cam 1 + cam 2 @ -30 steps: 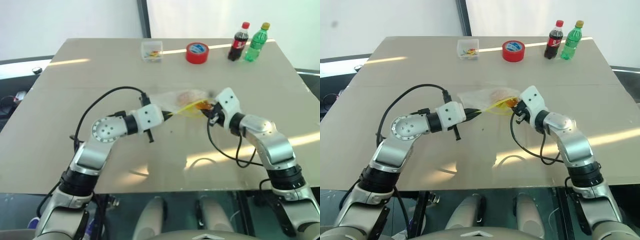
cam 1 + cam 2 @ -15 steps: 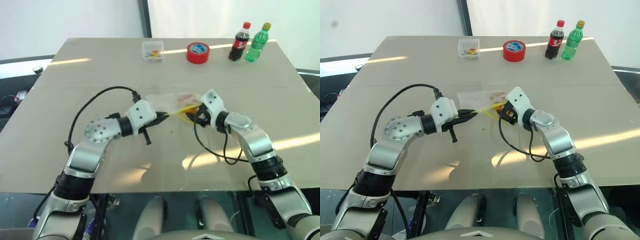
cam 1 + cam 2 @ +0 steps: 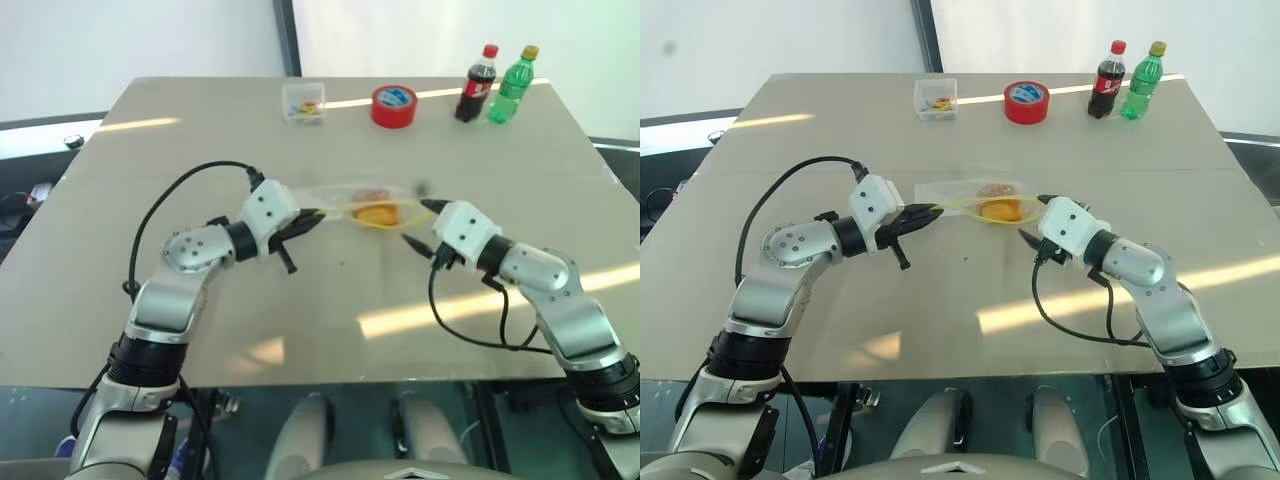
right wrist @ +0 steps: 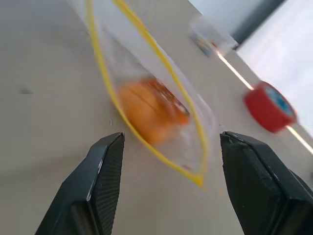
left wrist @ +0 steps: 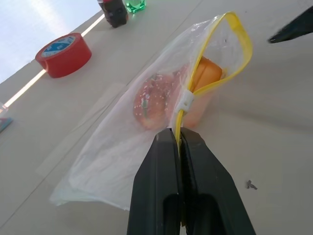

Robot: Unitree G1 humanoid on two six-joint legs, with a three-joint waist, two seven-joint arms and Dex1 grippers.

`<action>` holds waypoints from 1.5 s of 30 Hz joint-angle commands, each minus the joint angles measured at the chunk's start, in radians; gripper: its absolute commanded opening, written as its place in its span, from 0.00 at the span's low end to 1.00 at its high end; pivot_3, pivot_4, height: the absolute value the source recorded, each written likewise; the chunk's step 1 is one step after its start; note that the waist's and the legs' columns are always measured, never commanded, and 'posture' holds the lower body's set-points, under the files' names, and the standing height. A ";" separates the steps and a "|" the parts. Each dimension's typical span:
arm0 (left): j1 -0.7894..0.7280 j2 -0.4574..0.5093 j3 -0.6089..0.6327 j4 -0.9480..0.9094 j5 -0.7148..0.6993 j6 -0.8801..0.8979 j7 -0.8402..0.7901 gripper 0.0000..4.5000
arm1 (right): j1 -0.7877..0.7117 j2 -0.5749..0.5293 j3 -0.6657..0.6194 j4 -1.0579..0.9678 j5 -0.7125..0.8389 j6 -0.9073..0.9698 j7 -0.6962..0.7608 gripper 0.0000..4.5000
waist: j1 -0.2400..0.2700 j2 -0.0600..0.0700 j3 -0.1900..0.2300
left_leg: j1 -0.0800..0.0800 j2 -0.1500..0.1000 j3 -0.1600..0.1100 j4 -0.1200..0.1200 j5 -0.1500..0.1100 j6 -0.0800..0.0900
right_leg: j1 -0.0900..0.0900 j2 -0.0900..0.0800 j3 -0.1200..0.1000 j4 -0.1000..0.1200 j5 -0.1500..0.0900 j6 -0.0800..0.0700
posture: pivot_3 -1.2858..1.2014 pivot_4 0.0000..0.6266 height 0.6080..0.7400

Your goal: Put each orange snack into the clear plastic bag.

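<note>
Bag: the clear plastic bag (image 3: 352,203) lies at mid-frame on the counter (image 3: 200,150), its yellow zip strip (image 5: 230,46) standing open in a loop toward the right.
Snacks: both orange snacks look to be inside the film; the bright one (image 3: 998,210) sits just behind the strip, the browner speckled one (image 5: 152,100) further into the bag, touching or nearly touching it.
Left tool: the left tool (image 5: 179,139) is clamped on the zip strip at the corner of the mouth, holding that edge up off the counter.
Right tool: the right tool (image 4: 168,169) stands wide with nothing between its fingers (image 4: 105,169), facing the bag mouth from the right of the frame and apart from it.
Handling: the bag looks thin, crinkly and nearly weightless, so it should sag and slide wherever it is not held; the zip strip seems the only stiff part and the sensible place to pinch. The glossy snack wrapping is likely slippery and the buns soft.
Background: a red tape roll (image 3: 394,105), two bottles (image 3: 497,84) and a small clear box (image 3: 303,102) sit along the top of the frame, well apart.
</note>
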 commanded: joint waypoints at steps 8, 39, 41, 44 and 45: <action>-0.012 0.002 0.015 -0.018 -0.007 -0.017 -0.001 0.00 | -0.114 0.054 0.013 0.221 -0.084 -0.229 -0.043 0.58 | 0.001 0.000 0.000 | 0.000 0.001 0.000 0.000 0.000 0.000 | 0.000 0.000 0.001 0.000 0.000 0.000 | 0.52 0.24 1.00; -0.295 -0.051 0.022 0.316 0.114 -0.381 0.153 0.00 | -0.166 -0.124 -0.215 0.127 -0.150 -0.226 -0.141 0.00 | 0.003 -0.001 0.000 | -0.003 -0.001 0.002 -0.001 0.002 -0.003 | -0.003 -0.001 0.002 -0.002 0.000 0.000 | 0.52 0.24 1.00; -0.214 -0.033 -0.004 0.257 0.112 -0.411 0.104 0.00 | -0.074 -0.119 -0.232 0.032 -0.132 -0.176 -0.117 0.00 | 0.003 0.000 0.000 | -0.003 0.000 0.002 -0.002 0.001 -0.002 | -0.002 -0.001 0.002 -0.002 0.000 0.000 | 0.52 0.24 1.00; -0.089 -0.039 -0.026 0.186 0.113 -0.404 0.096 0.00 | 0.058 -0.080 -0.229 -0.064 -0.113 -0.103 -0.110 0.00 | 0.000 0.000 0.000 | -0.002 0.001 0.003 -0.003 0.000 -0.001 | -0.002 -0.002 0.004 -0.002 0.000 0.000 | 0.52 0.24 1.00; -0.058 -0.036 -0.040 0.176 0.132 -0.419 0.098 0.00 | 0.101 -0.072 -0.215 -0.084 -0.117 -0.093 -0.108 0.00 | 0.001 0.000 0.000 | -0.002 0.001 0.003 -0.002 -0.001 0.001 | -0.002 -0.002 0.004 -0.001 0.000 0.000 | 0.52 0.24 1.00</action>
